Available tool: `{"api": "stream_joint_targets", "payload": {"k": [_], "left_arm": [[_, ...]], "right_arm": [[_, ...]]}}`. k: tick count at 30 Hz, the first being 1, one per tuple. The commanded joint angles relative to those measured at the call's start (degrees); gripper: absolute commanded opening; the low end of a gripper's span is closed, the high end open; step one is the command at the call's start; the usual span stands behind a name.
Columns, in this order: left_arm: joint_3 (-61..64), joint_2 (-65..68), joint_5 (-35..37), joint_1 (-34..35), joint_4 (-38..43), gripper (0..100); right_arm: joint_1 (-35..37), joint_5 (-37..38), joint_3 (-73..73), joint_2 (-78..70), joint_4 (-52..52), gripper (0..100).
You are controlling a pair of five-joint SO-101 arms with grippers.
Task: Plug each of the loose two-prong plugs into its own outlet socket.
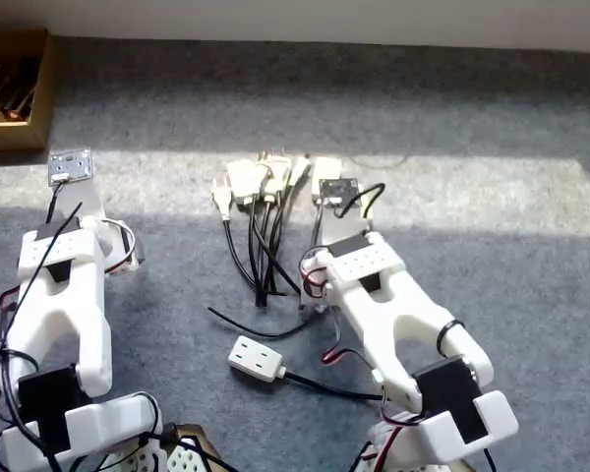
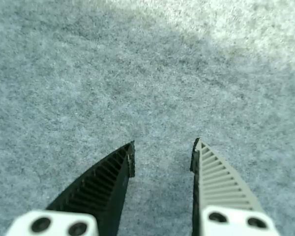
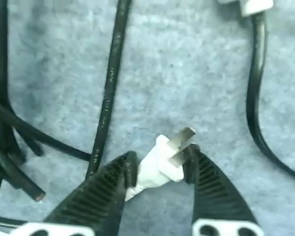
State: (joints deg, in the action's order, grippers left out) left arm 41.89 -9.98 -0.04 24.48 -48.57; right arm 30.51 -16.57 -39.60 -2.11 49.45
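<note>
Your right gripper: ribbed black jaws narrow, pinching white plug, two flat metal prongs sticking out. Your left gripper: jaws apart over fuzzy grey carpet.

White outlet block on grey carpet, black cords beyond, white plug beside them

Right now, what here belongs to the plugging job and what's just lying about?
Job: white plug in right hand; outlet block; loose plug; connector cluster; black cords.
Lying about: wooden box.
</note>
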Motion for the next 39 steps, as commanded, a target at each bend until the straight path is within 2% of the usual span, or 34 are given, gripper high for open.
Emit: {"api": "stream_joint_targets", "payload": {"k": [1,5,8,12,15,18,20,22,24,27,28,31,35,37,39], "left_arm": [[-0.1,-2.1,0.1,-1.2,0.8,20],[-0.1,-2.1,0.1,-1.2,0.8,20],[-0.1,-2.1,0.1,-1.2,0.8,20],[-0.1,-2.1,0.1,-1.3,0.7,20],[-0.1,-2.0,0.1,-1.4,0.7,20],[0.0,-2.0,0.1,-1.4,0.7,20],[0.9,-2.0,0.1,-1.5,1.4,20],[2.0,-2.0,0.1,-1.5,3.7,20],[2.9,-2.0,0.1,-1.5,5.4,20],[3.1,-2.0,0.1,-1.5,5.6,20],[3.1,-2.0,0.1,-1.5,5.6,20],[3.1,-2.0,0.1,-1.5,5.8,20],[3.1,-2.0,0.1,-1.5,6.1,20],[3.1,-2.0,0.1,-1.5,6.1,20],[3.1,-2.0,0.1,-1.5,6.1,20]], "right_arm": [[-0.2,2.1,0.5,2.1,3.0,13.5],[-3.1,11.7,3.3,7.1,8.3,13.2],[-9.5,21.6,6.5,9.5,11.6,12.7],[-18.6,40.1,14.0,9.5,17.6,10.5],[-23.3,46.5,24.1,9.4,20.4,10.5],[-23.1,56.7,34.1,8.1,28.4,10.4],[-20.4,62.2,39.6,6.5,35.6,9.4],[-18.1,67.4,38.5,4.5,40.6,8.2],[-16.7,70.1,32.9,3.7,38.2,8.0],[-16.8,69.2,22.5,5.6,27.3,7.9],[-17.1,65.3,19.5,6.2,23.1,7.7],[-20.1,47.4,12.5,7.6,11.4,8.1],[-22.4,28.3,7.0,7.6,7.4,10.6],[-22.2,21.0,4.9,8.0,7.1,12.4],[-22.3,18.3,4.5,7.6,6.1,13.2]]}}
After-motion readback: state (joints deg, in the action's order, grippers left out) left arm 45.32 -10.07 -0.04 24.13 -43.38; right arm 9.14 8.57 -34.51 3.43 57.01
